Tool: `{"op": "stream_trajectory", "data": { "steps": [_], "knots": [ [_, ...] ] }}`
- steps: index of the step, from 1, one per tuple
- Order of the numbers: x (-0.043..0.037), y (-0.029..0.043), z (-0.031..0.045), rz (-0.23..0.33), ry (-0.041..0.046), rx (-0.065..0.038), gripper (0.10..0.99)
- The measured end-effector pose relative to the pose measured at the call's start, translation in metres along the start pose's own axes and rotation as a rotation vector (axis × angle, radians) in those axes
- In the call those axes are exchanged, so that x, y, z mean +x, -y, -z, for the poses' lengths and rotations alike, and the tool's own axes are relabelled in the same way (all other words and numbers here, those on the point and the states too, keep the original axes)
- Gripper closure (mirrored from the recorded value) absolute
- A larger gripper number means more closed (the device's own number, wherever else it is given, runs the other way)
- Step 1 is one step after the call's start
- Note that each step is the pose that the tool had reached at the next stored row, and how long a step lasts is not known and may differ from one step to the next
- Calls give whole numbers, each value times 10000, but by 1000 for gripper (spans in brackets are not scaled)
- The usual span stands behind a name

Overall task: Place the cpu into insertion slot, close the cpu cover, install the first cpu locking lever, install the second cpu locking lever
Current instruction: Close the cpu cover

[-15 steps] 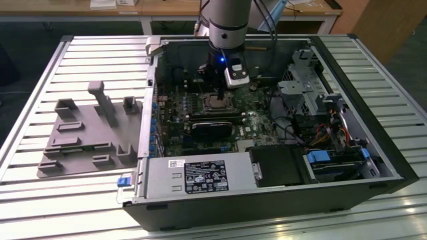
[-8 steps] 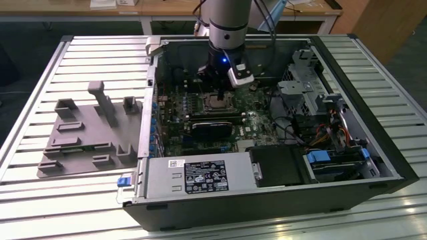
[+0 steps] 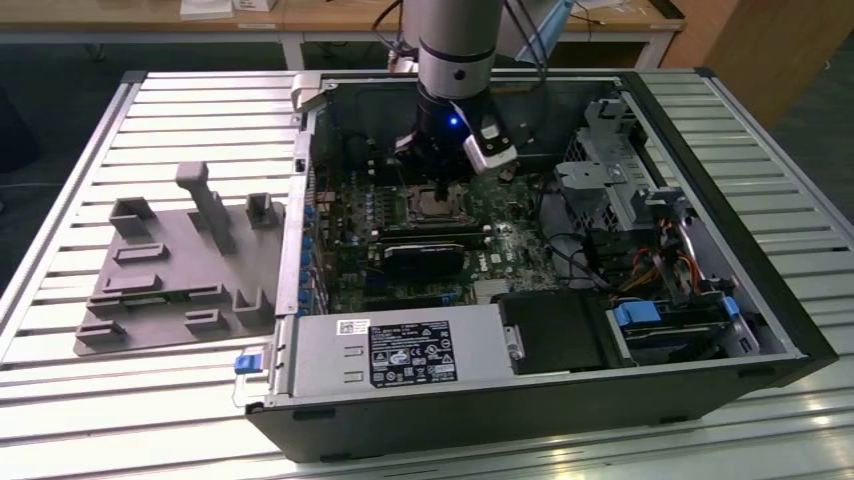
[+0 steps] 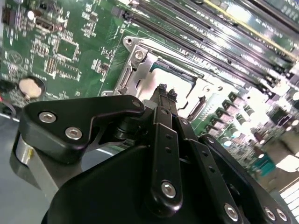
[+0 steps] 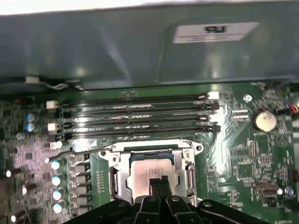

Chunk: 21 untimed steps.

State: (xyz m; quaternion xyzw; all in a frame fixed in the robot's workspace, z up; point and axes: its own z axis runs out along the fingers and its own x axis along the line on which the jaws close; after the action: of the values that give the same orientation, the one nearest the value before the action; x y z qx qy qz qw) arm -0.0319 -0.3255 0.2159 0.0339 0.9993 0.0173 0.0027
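The cpu lies in the socket on the green motherboard, its silvery top showing through the square window of the cpu cover. The cover lies flat over it. A thin metal locking lever sticks out sideways from one socket corner. My gripper hovers just above the socket, fingertips pressed together with nothing between them. The second wrist view shows the black fingertips over the cover's frame. In the exterior view the gripper hangs inside the open case over the socket.
Memory slots run beside the socket, with the case wall behind. A graphics card, power supply and drive cage crowd the case. A grey fixture tray lies on the slatted table at the exterior view's left.
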Motion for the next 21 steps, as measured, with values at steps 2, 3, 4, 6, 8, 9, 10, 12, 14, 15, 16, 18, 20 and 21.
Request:
{"op": "stream_trajectory", "data": {
  "steps": [2,3,4,6,8,9,10,12,14,15,16,18,20,21],
  "knots": [
    [0,0,-2,359,-12,-2,984],
    [0,0,-1,512,-16,-2,984],
    [0,0,-1,615,-17,-2,984],
    [4,0,-2,690,-8,-3,984],
    [5,0,3,691,-1,4,984],
    [6,0,9,691,2,6,984],
    [6,0,16,690,6,6,984],
    [7,-1,38,691,16,6,984],
    [7,-2,66,692,23,7,984],
    [6,-2,79,692,26,6,984],
    [7,-3,91,691,28,5,984],
    [6,-4,116,687,31,6,984],
    [6,-5,145,662,36,6,984],
    [6,-5,160,640,38,6,984]
  ]
}}
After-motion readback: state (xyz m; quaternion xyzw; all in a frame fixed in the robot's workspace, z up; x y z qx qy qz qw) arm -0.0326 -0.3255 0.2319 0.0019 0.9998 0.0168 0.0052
